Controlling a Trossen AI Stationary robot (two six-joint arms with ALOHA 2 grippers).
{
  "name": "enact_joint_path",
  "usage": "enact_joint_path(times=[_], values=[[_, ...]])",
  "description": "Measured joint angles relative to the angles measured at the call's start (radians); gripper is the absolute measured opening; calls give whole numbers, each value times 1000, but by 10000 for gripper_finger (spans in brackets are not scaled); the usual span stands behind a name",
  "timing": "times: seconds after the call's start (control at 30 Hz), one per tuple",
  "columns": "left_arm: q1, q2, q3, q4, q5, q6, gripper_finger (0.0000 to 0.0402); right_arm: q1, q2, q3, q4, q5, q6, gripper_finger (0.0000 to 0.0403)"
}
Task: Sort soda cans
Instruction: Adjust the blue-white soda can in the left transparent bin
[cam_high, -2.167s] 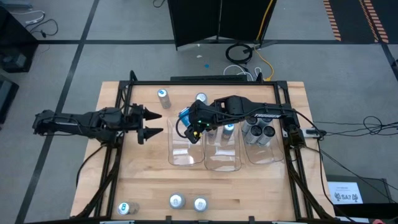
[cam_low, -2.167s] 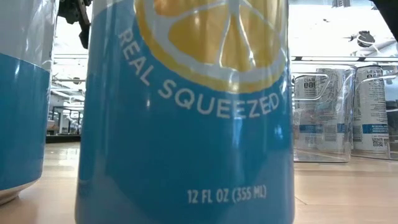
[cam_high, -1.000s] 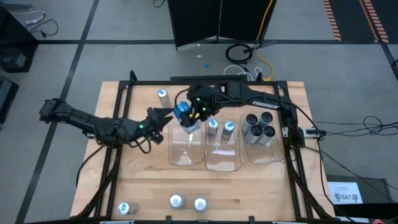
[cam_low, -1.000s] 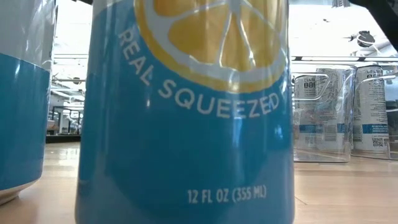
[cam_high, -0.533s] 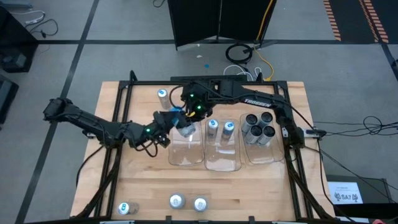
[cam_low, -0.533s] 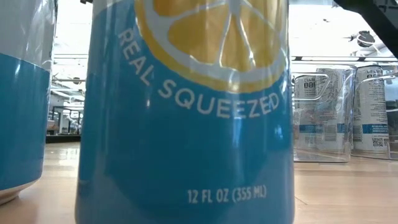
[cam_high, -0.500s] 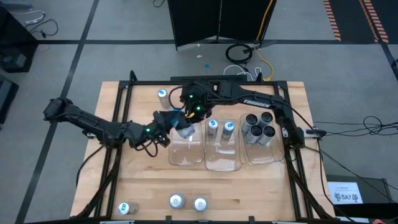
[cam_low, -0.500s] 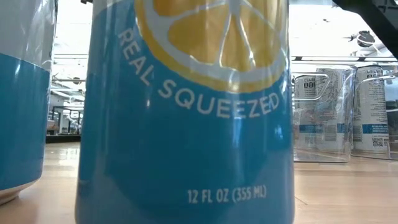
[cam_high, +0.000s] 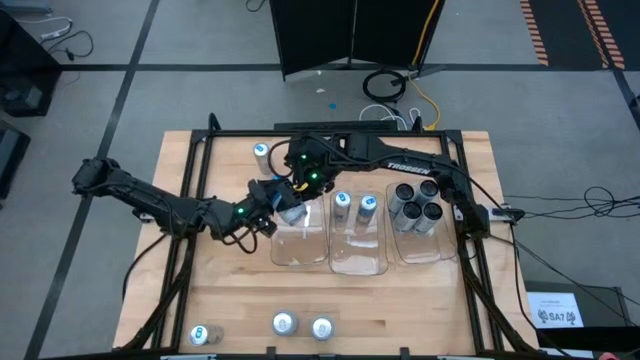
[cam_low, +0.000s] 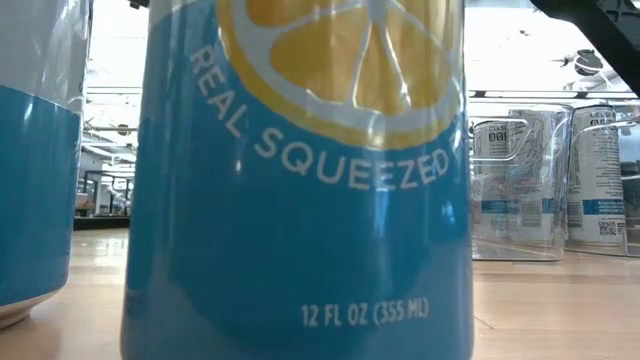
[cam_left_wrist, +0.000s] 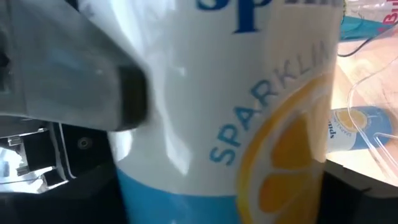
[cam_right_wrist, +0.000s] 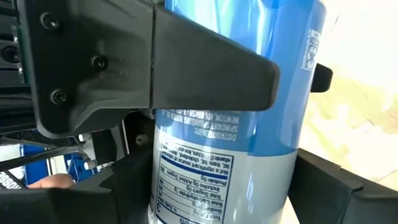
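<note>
- A blue-and-white cylindrical metal soda can w/ a lemon print (cam_high: 291, 197) is seen at the far-left corner of the leftmost clear rectangular plastic tray (cam_high: 300, 250), at table centre, between both grippers.
- The right gripper (cam_high: 300, 187) is reached in from the right; in the right wrist view its dark fingers (cam_right_wrist: 205, 74) are pressed on the can's (cam_right_wrist: 242, 93) blue side, so the can is held by it.
- The left gripper (cam_high: 272, 205) is brought in from the left, right beside the same can; in the left wrist view the can (cam_left_wrist: 242, 106) fills the space between its fingers (cam_left_wrist: 74, 81). Jaws are set wide around the can; whether it's actually gripped can't be told.
- Middle clear plastic tray (cam_high: 358, 255): two blue-marked silver-top cans (cam_high: 355, 205) are stood upright at its far end.
- Right clear plastic tray (cam_high: 428, 245): four dark grey cans (cam_high: 417, 203) are packed together upright at the far end.
- One blue-marked can (cam_high: 262, 153) is left upright near the table's far edge, left of the grippers.
- Three more silver-top cans (cam_high: 283, 323) are lined up along the near edge of the light wooden table (cam_high: 230, 290), well apart from the trays.
- Low view: frame is mostly blocked by a close blue lemon-print can (cam_low: 310, 180); tray-held cans (cam_low: 540, 180) are visible beyond it at right.
</note>
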Motion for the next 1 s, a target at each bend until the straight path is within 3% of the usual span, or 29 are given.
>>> enact_joint_path(times=[0.17,0.37,1.0], values=[[0,0,1,1,-5,-3,300,-1,0,0,0,0,-2,286],[0,0,1,5,-6,-10,306,-1,0,0,0,-1,-5,291],[0,0,0,44,-11,-54,316,-10,-3,2,-5,-16,-32,381]])
